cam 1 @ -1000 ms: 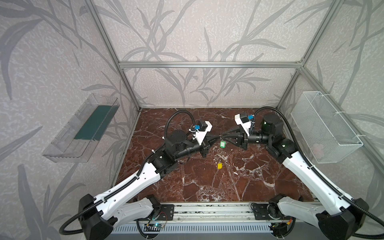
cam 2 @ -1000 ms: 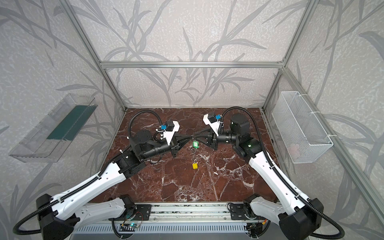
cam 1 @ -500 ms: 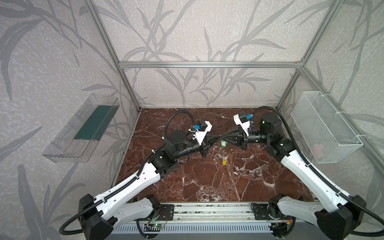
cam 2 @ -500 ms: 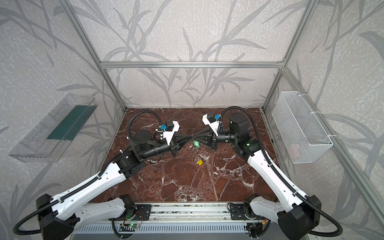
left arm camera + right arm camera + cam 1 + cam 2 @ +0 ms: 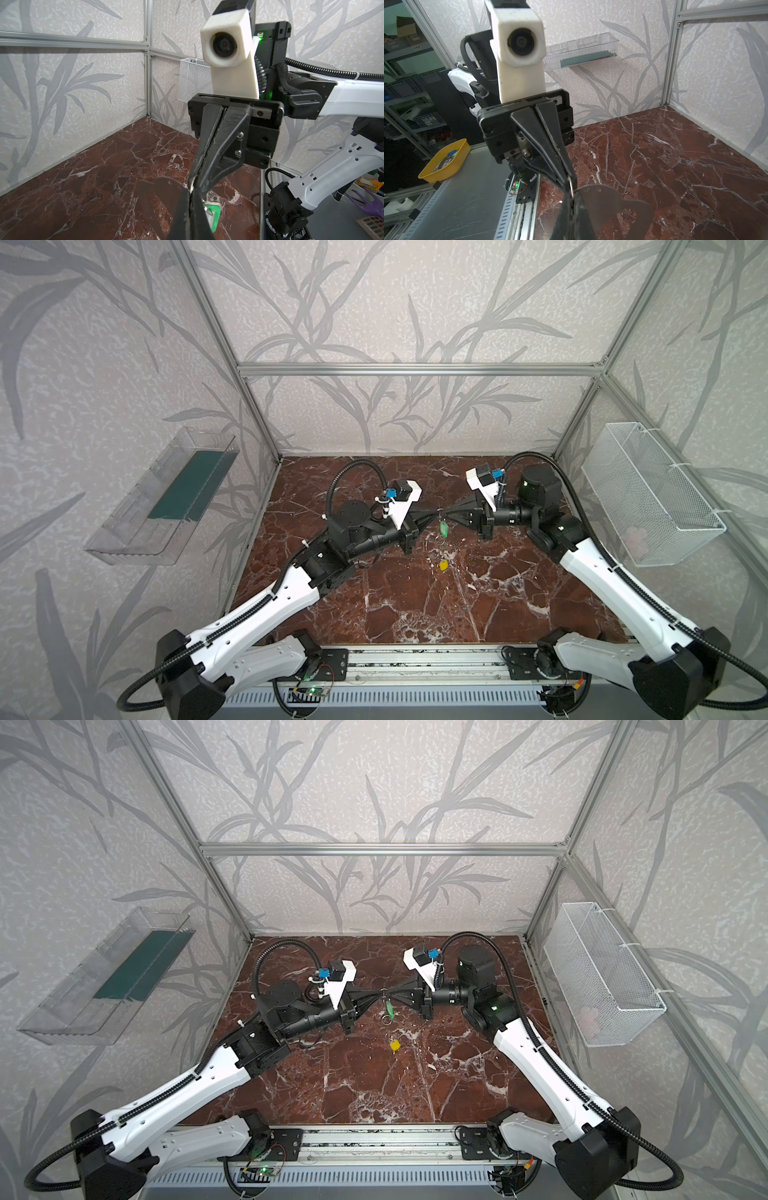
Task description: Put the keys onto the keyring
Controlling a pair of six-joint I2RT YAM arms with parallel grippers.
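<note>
Both your claws are closed: left gripper (image 5: 435,513) meets right gripper (image 5: 447,513) at the keyring (image 5: 612,205), green-tagged key (image 5: 444,529) dangling, yellow-tagged key (image 5: 443,565) hanging below.

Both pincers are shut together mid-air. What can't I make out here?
- What the right pincer pinches: both wrist views, hidden between fingertips.
- keyring: right wrist view, lower part hidden by right pincer's fingertips.
- yellow tag: top views, what it hangs from too small to make out.
- green tag: left wrist view, half behind left pincer.
</note>
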